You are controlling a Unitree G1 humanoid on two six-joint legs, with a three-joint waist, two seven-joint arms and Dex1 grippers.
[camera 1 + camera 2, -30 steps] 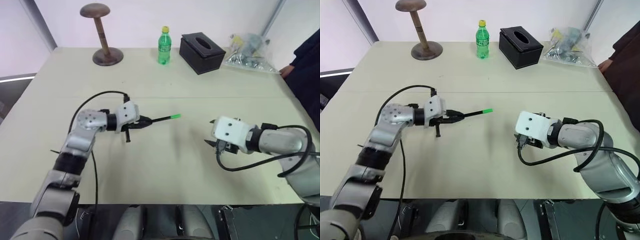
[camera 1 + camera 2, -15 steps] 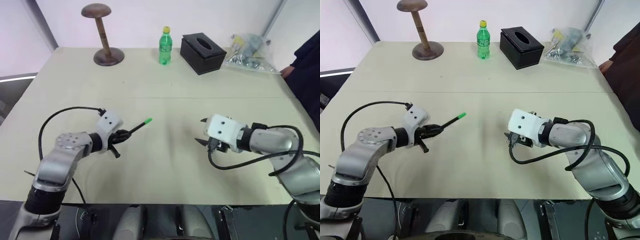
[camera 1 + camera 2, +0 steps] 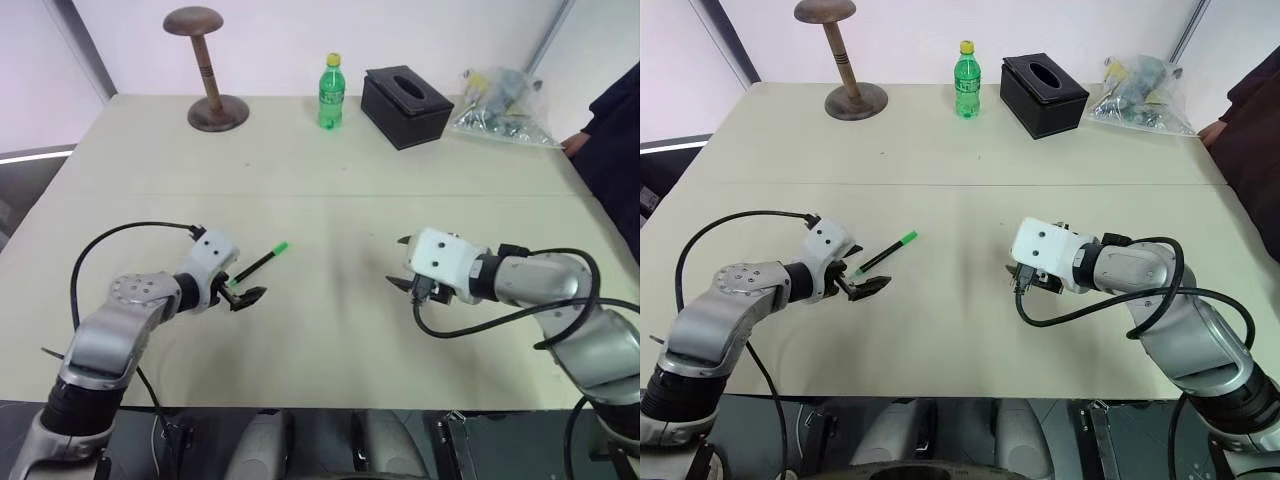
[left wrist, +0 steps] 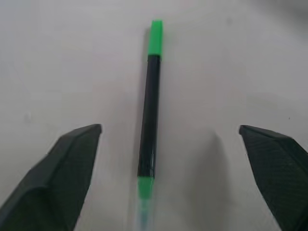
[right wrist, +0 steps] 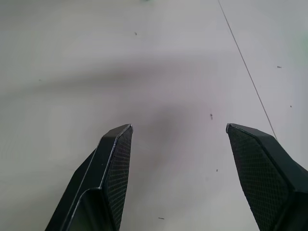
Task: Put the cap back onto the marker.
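Beige surface (image 3: pixel 330 330), seam across mid; white wall behind. Far edge: black tissue box (image 3: pixel 404 105), slot on top; clear bag (image 3: pixel 498 105) w/ mixed bits; green bottle (image 3: pixel 329 92); wooden stand (image 3: pixel 208 70). Marker (image 3: pixel 256 265) lies flat near L tool (image 3: pixel 241 293), cap (image 3: pixel 279 248) on its far end. L tool wide, empty. R tool (image 3: pixel 402 268) wide, empty.

You've got the left gripper (image 3: pixel 243 296) low over the table with its jaws spread wide and nothing in them, while the right gripper (image 3: pixel 401 282) hangs empty, fingers parted, angled toward it.
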